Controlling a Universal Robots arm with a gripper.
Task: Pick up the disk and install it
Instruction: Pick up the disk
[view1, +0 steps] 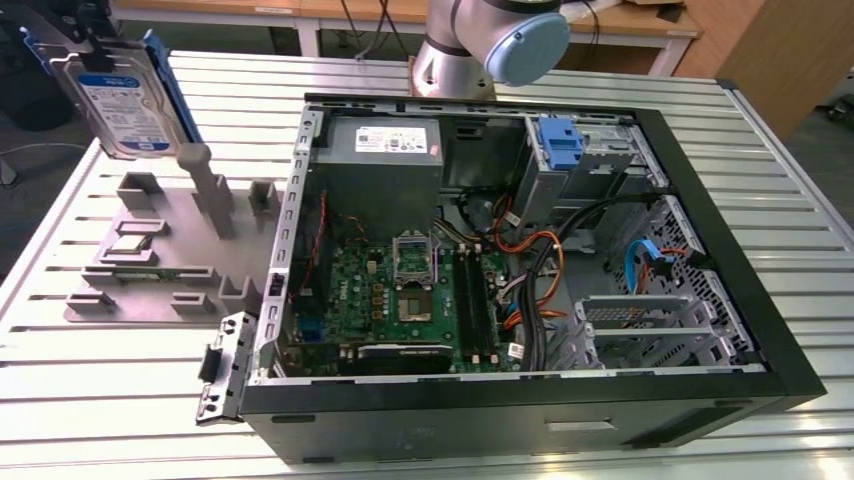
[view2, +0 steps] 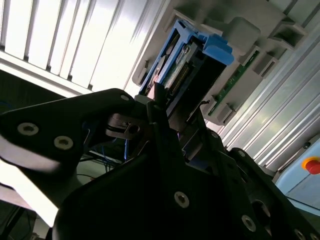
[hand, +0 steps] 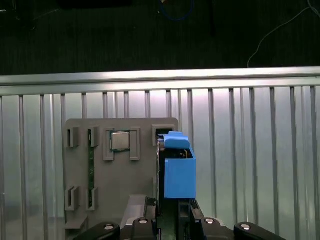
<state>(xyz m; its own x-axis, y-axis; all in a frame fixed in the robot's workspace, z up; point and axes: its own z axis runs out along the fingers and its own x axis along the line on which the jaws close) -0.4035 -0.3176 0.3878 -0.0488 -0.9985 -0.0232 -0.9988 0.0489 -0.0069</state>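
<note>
The disk (view1: 124, 105), a silver drive with a white-and-blue label in a blue carrier, hangs upright in the air at the exterior view's far left, above the grey fixture plate (view1: 134, 290). My gripper (view1: 100, 45) is shut on its upper end. In the second wrist view the dark fingers (view2: 161, 107) clamp the disk (view2: 182, 65) edge-on. Seen in the first wrist view, the blue carrier (hand: 179, 175) sticks out from the gripper (hand: 170, 220) over the plate (hand: 120, 175).
An open computer case (view1: 747, 300) lies on the slatted metal table, with a motherboard (view1: 400, 300), a grey power supply (view1: 380, 140) and an upright blue bracket (view1: 562, 140) in the drive bay. The arm's base (view1: 494, 45) stands behind the case. The plate holds a processor chip (hand: 120, 141).
</note>
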